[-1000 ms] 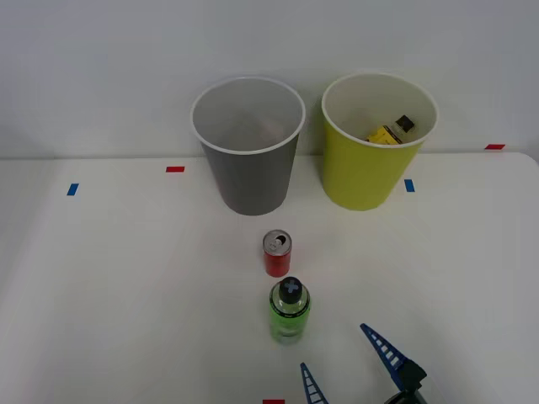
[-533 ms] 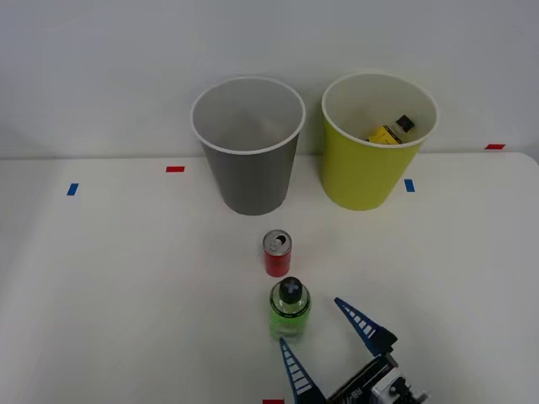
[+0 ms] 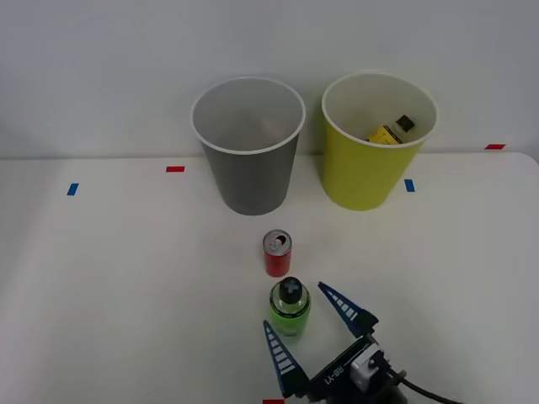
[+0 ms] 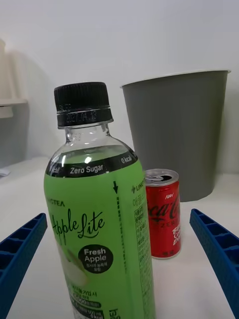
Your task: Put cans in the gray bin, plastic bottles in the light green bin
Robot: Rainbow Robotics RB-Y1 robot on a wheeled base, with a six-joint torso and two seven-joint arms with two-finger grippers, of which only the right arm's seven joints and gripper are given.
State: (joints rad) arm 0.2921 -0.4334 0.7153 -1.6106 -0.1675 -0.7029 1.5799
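The right hand is spreading its fingers wide around the upright green bottle, not touching it; the red can is standing just beyond on the tabletop.

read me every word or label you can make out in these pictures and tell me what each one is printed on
"Zero Sugar" and "0 kcal": black band at the shoulder of the green bottle.
"Apple Lite": the green bottle's label.
"Fresh Apple": black oval lower on that label.
"Coca-Cola ZERO", running sideways in white script and partly turned away: the red can.
Fine print in columns on the bottle's label: too small to read.
Yellow-labelled bottle in the light green bin: label unreadable.
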